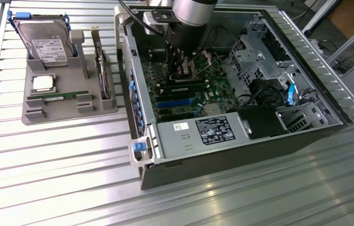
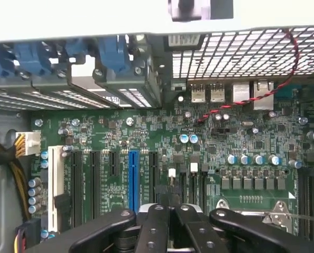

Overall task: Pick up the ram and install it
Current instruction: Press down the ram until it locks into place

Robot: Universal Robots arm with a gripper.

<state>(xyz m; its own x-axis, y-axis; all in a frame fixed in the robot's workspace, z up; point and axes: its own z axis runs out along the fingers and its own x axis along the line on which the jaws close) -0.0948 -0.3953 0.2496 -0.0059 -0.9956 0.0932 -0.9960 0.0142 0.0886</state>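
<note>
The ram (image 1: 59, 97), a thin green stick, lay flat in a slot of the grey holder tray (image 1: 51, 115) at the exterior view's left, well apart from the arm and untouched. Just behind it in the tray sat a square silver processor chip (image 1: 43, 83), with a hard drive (image 1: 48, 42) propped at the far end and an upright card with a metal bracket (image 1: 105, 70) standing along the tray's side nearest the computer.

The gripper (image 2: 169, 213) hung inside the open computer case (image 1: 302, 101), low over the green motherboard (image 1: 186, 89). Its black fingers (image 2: 156, 226) were pressed together, with no object between them; whether the tips touched the board could not be judged, as the arm's body hid that spot in the exterior view. In the wrist view, the closed fingers pointed toward the blue expansion slot (image 2: 134, 179) and the black slots beside it. The power supply (image 1: 212, 132) sat inside the case at its near end.
</note>
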